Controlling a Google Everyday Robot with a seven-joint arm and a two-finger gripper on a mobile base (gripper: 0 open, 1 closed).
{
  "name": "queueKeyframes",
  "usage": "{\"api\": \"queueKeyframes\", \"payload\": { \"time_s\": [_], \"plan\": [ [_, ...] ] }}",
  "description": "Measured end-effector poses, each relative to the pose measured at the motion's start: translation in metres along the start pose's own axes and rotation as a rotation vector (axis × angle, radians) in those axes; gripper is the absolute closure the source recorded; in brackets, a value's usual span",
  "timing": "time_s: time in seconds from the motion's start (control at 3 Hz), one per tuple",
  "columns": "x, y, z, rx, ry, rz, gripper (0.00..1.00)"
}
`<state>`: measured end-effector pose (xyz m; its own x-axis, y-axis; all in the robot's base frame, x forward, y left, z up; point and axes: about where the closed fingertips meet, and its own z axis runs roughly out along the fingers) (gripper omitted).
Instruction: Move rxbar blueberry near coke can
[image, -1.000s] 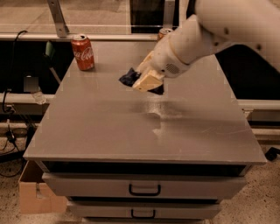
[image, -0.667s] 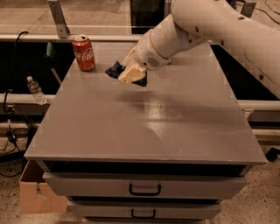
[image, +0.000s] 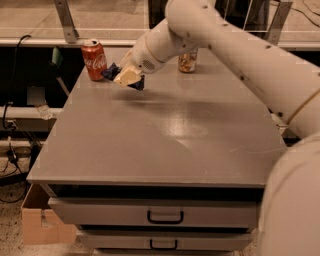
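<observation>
Front edge: two grey drawers, top one with a dark handle (image: 165, 217), and a cardboard box (image: 39, 226) on the floor at lower left. Above them is the flat grey table (image: 165, 145), its middle bare with a glare patch. The white arm (image: 240, 55) comes in from the right and reaches across to the table's far-left corner. The gripper (image: 126, 77) is there, its pale fingers clamped on the rxbar blueberry (image: 109, 72). The bar's dark navy wrapper sticks out on both sides and is held tilted, clear of the tabletop. The coke can (image: 94, 60) stands upright just left of the bar, very close. An orange-tan can (image: 188, 61) stands at the far edge, behind the arm.
</observation>
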<state>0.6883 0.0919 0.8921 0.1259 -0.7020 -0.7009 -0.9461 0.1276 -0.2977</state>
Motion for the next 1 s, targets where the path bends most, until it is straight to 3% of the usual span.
{"api": "queueKeyframes", "payload": {
  "time_s": [0.33,0.67,1.0],
  "plan": [
    [-0.004,-0.022,0.025,0.007,-0.02,0.013,1.0],
    [-0.013,-0.032,0.047,-0.003,-0.033,0.019,0.83],
    [-0.018,-0.037,0.063,-0.008,-0.04,0.034,0.59]
  ]
}}
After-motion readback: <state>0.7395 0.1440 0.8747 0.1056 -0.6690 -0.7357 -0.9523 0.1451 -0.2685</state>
